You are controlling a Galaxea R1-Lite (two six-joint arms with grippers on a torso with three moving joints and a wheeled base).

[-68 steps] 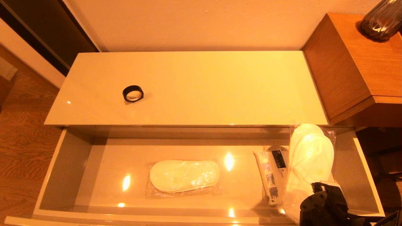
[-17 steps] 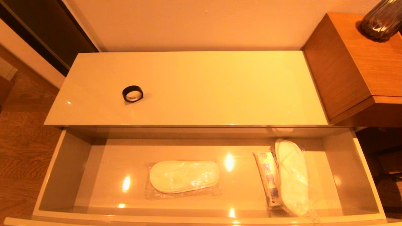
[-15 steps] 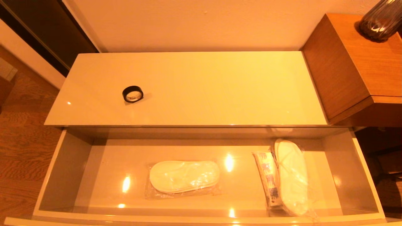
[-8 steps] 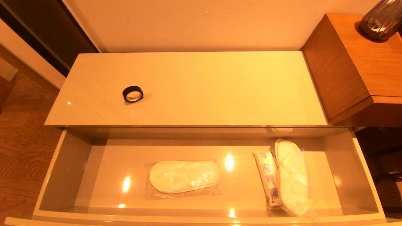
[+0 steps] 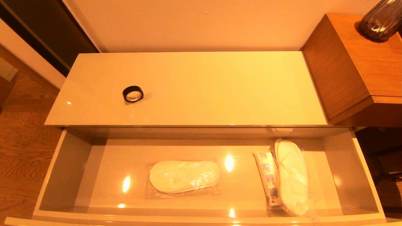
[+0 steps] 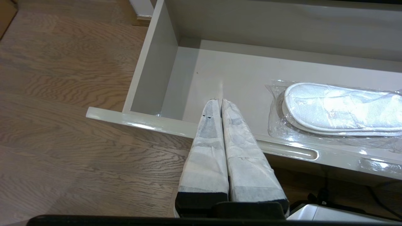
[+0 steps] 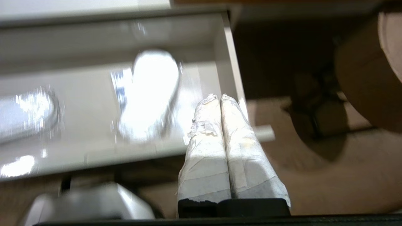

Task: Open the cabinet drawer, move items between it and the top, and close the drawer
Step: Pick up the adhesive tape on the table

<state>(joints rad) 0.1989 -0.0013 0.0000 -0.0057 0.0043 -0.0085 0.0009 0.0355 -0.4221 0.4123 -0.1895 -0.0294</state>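
**Drawer open, both arms pulled back, tape ring sitting on top**

Head view: the wide, shallow, glossy cream-beige cabinet drawer (image 5: 364, 175) is standing fully open under the long glossy cream-beige tabletop of the low cabinet (image 5: 204, 88). The small black tape ring (image 5: 133, 94) is lying flat on the left part of that tabletop, well apart from everything. Inside the drawer: one flat white pair of slippers in a clear plastic bag (image 5: 183, 176) near the middle, a second bagged white pair (image 5: 292, 177) at the right, with the oblong white packet with blue print (image 5: 267, 179) touching its left edge. No arm is showing here.

Handling, my read: ring is light and rigid, so pinching across its wall should hold. Bags look slick and floppy; gripping the slipper body through the film beats grabbing loose film. Packet is narrow, so take it across its short side.

Left wrist view: left gripper (image 6: 220, 100) is hovering over the drawer's front rim, jaws pressed together, holding nothing. Middle slippers are lying nearby.

Right wrist view: right gripper (image 7: 219, 95) is sitting by the drawer's right front corner, jaws closed and empty.
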